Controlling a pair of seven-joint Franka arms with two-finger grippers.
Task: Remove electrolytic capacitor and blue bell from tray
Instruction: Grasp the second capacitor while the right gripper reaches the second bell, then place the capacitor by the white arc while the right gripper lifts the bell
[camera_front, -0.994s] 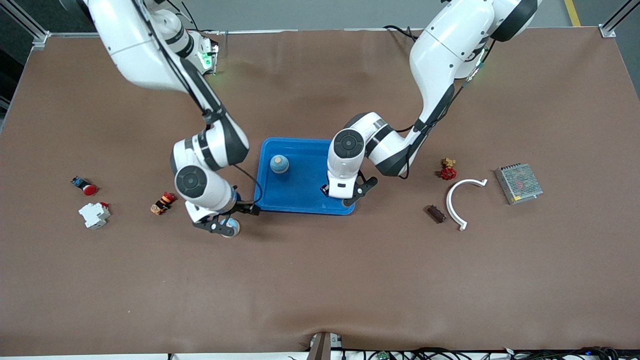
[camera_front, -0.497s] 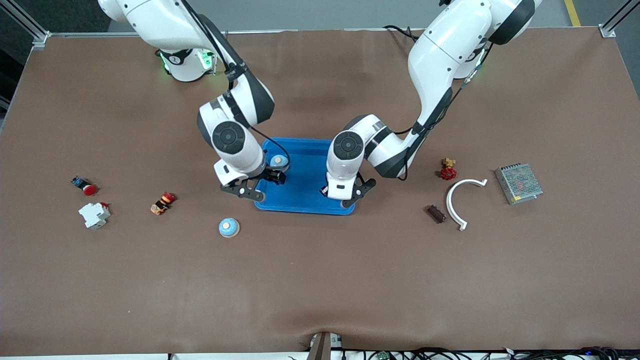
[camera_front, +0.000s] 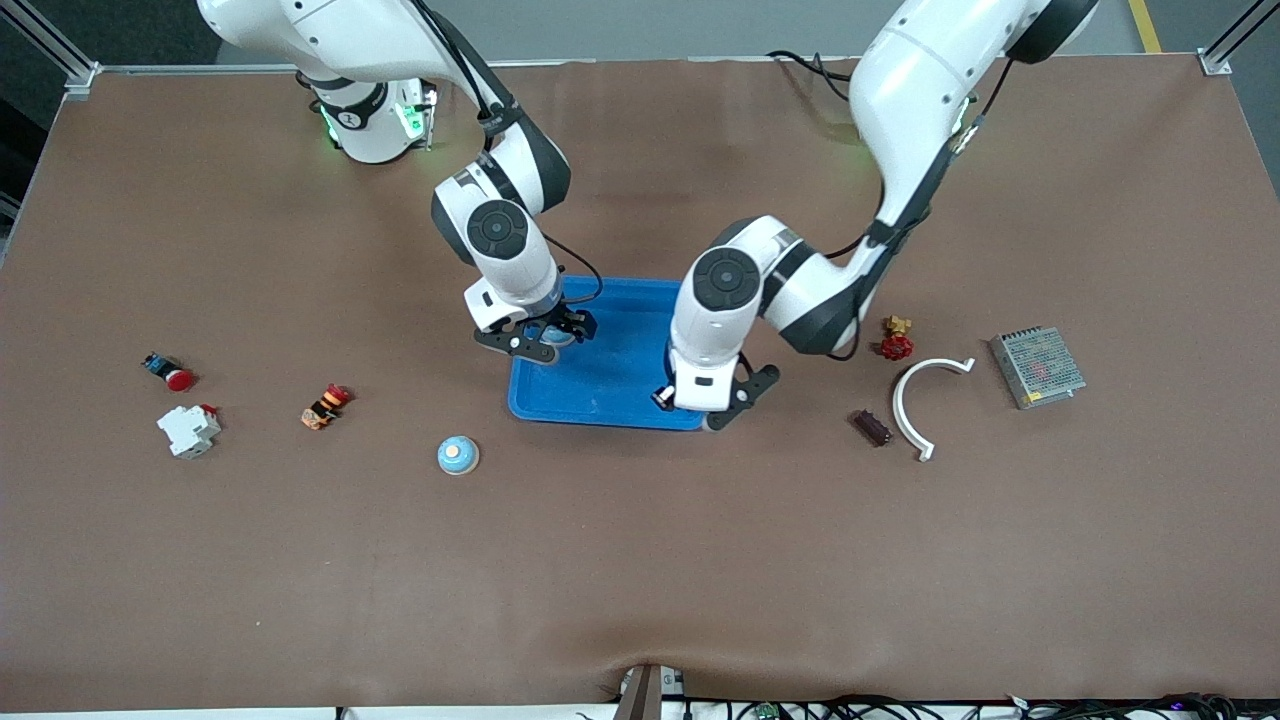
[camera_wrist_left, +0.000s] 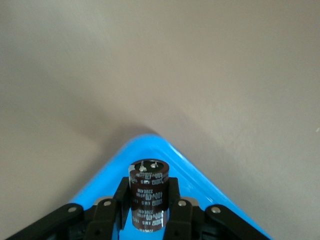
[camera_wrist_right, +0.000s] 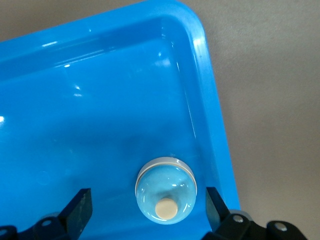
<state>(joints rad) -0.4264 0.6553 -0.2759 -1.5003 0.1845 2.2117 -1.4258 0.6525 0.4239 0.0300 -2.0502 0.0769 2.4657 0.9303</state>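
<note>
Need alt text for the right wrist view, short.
A pale blue bell with a cream button on top sits in a glossy blue tray close to its rounded corner, between the open fingers of the right hand. Brown table shows past the rim.

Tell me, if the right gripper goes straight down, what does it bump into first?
Probably the bell. The right gripper hangs open over the blue tray, and the bell sits in the tray between its fingers. How high it hangs is unclear.
</note>
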